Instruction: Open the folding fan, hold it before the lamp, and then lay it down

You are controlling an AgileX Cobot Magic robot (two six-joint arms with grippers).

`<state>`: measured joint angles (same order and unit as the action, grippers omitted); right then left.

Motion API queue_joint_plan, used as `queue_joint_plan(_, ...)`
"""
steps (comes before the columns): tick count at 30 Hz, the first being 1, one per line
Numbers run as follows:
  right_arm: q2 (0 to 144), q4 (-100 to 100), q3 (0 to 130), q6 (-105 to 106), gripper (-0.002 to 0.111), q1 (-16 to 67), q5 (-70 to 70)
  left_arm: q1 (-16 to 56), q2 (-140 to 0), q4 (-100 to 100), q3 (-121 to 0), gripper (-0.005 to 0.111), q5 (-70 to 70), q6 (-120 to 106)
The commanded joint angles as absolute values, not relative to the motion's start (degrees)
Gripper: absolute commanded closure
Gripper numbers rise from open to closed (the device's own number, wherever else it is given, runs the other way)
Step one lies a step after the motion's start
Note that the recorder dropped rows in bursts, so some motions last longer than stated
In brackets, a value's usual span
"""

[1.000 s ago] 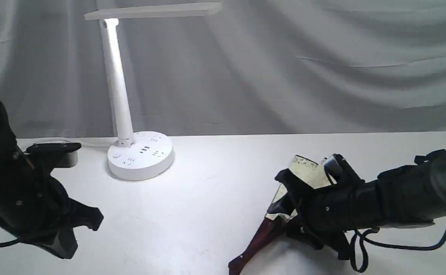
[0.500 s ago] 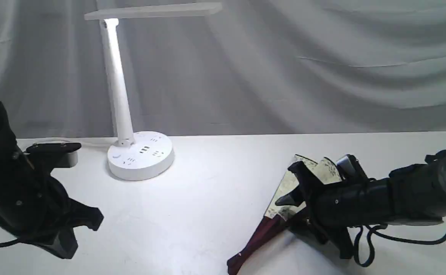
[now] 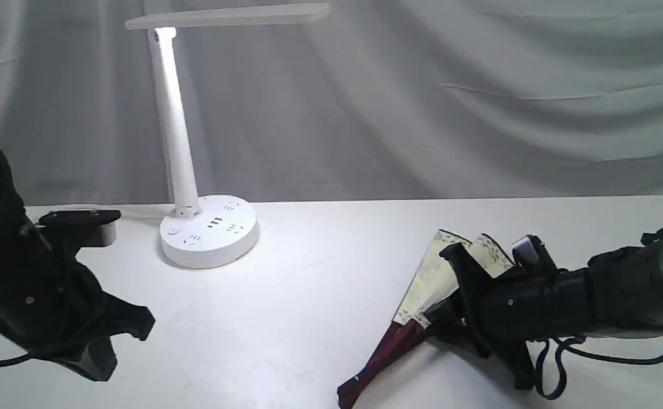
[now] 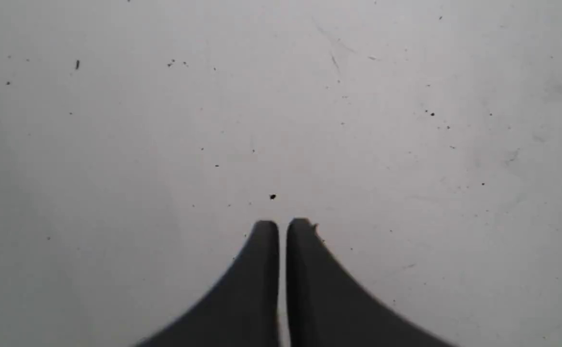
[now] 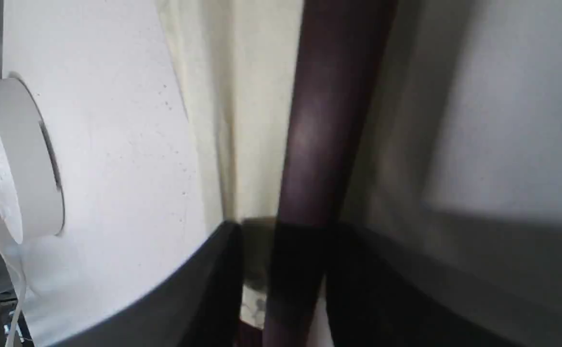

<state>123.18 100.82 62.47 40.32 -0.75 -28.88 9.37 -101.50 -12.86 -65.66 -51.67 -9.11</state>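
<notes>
The folding fan [image 3: 425, 284] lies partly spread at the table's right front, its cream leaf toward the back and its maroon ribs [image 3: 382, 352] running to the front edge. My right gripper [image 3: 445, 281] comes in low from the right and is shut on the fan, one finger above the leaf and one under it. In the right wrist view the maroon guard [image 5: 329, 120] and cream pleats sit between the fingers of that gripper [image 5: 285, 250]. The white lamp [image 3: 209, 230] stands lit at the back left. My left gripper [image 3: 129, 326] hovers at the front left, shut and empty [image 4: 283, 224].
The camera on my left wrist shows left of the lamp's base, with a white cable [image 3: 138, 211] running behind it. A grey curtain [image 3: 422, 102] closes the back. The lamp's round base [image 5: 20, 159] shows in the right wrist view.
My right gripper has slid to the right along the fan and its fingers have closed in on the guard. The fan's leaf shows more. The left arm has stayed still.
</notes>
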Motion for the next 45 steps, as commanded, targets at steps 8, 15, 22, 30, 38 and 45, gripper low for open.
queue_joint_plan(8, 123.8, 99.9, 62.1, 39.9, 0.068, -1.1, -27.9, 9.3, -100.9, -13.8, -65.4, 0.107, -51.0, -9.3)
queue_joint_plan(15, 124.4, 99.9, 62.1, 37.6, 0.068, -1.1, -29.6, 9.3, -100.9, -14.4, -65.4, 0.107, -51.0, -9.3)
queue_joint_plan(22, 125.2, 99.9, 62.1, 37.3, 0.069, -1.1, -30.9, 9.3, -100.9, -14.4, -65.4, 0.107, -51.0, -9.3)
queue_joint_plan(30, 125.7, 99.9, 62.1, 38.9, 0.08, -0.7, -30.5, 9.3, -100.9, -14.4, -65.4, 0.107, -51.0, -9.3)
queue_joint_plan(38, 125.7, 99.9, 62.1, 41.7, 0.108, -0.7, -32.3, 9.3, -100.9, -14.4, -65.4, 0.107, -51.0, -9.3)
queue_joint_plan(45, 125.6, 99.9, 62.1, 45.8, 0.108, -0.9, -36.2, 9.3, -100.9, -14.4, -65.4, 0.107, -51.0, -9.3)
